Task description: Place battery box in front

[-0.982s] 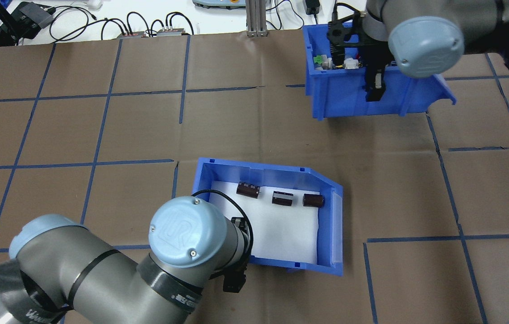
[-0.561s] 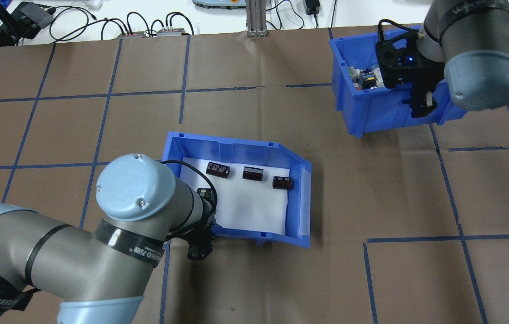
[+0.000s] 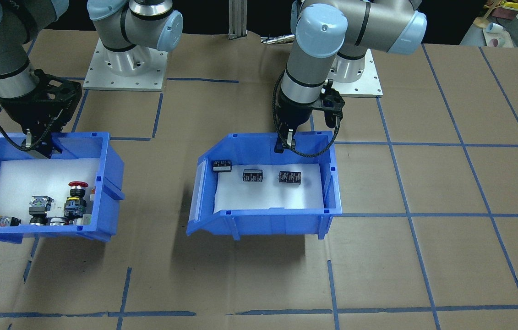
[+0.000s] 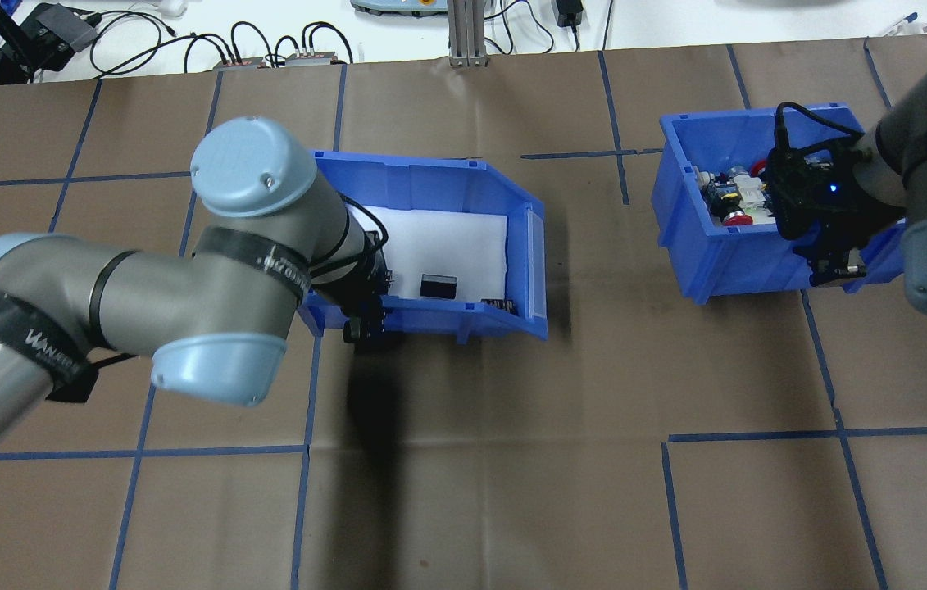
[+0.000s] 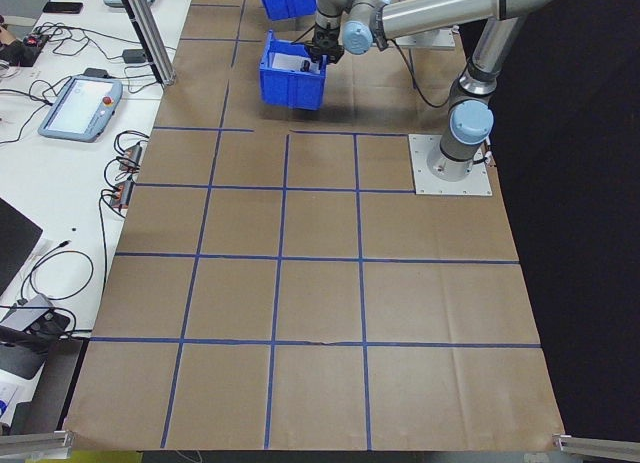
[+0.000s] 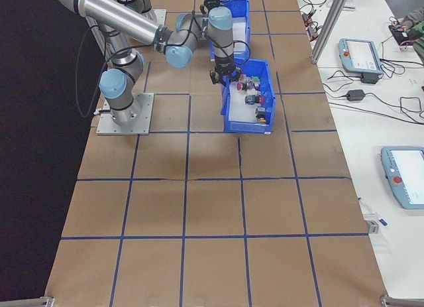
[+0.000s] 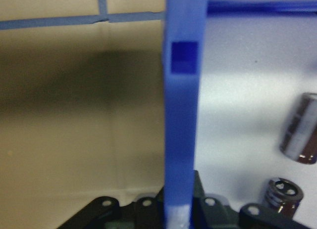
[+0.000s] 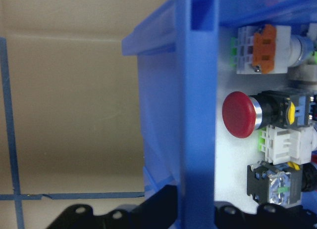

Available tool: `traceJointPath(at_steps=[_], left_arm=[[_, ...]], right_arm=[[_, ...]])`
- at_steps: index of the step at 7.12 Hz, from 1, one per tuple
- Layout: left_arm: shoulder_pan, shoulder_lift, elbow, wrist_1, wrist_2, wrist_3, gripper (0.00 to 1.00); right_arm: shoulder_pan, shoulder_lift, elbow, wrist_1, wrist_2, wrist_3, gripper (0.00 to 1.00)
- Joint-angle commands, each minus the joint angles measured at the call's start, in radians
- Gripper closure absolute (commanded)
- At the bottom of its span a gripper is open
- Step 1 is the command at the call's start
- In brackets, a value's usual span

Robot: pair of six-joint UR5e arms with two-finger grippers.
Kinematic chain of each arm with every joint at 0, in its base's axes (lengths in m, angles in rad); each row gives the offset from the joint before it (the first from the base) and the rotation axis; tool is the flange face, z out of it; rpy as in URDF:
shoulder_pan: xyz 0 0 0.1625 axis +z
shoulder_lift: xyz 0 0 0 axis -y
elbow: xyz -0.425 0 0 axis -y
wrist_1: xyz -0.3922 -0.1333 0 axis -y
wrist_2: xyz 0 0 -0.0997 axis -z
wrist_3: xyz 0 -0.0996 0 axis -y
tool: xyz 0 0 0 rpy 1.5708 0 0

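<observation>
Centre frame, the left gripper [image 3: 286,145] is clamped on the rear wall of the blue plastic battery box with white foam floor [image 3: 265,220], lifted; a one-sided grip could tilt it, rolling the dark cylinders [image 3: 253,175]. The right gripper [image 3: 39,147] pinches the other blue bin's [image 3: 43,231] wall.

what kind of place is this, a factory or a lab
Most likely a robotics lab or test cell, not a production line: two arms bolted to a paper-covered table gridded with blue tape, teach pendants and loose cables on a side bench, and blue parts bins gripped at their walls.
</observation>
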Motion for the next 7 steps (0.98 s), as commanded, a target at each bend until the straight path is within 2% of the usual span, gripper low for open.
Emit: traceJointPath(at_steps=[1, 3, 5, 6, 7], left_arm=[[-0.006, -0.191, 0.216, -0.003, 0.000, -0.011, 1.00], [-0.008, -0.285, 0.288, 0.010, -0.035, -0.082, 1.00], [-0.009, -0.346, 0.359, 0.012, -0.060, -0.107, 0.99], [-0.022, -0.375, 0.382, 0.012, -0.096, -0.119, 0.98], [-0.025, -0.382, 0.388, 0.012, -0.106, -0.114, 0.97]], right_arm=[[-0.012, -0.063, 0.061, -0.004, 0.000, 0.014, 0.95], [-0.012, -0.066, 0.066, 0.001, 0.003, -0.003, 0.95], [-0.013, -0.063, 0.066, 0.001, -0.002, -0.067, 0.95], [-0.015, -0.063, 0.066, -0.001, -0.002, -0.087, 0.95], [-0.015, -0.063, 0.066, -0.004, 0.001, -0.088, 0.95]])
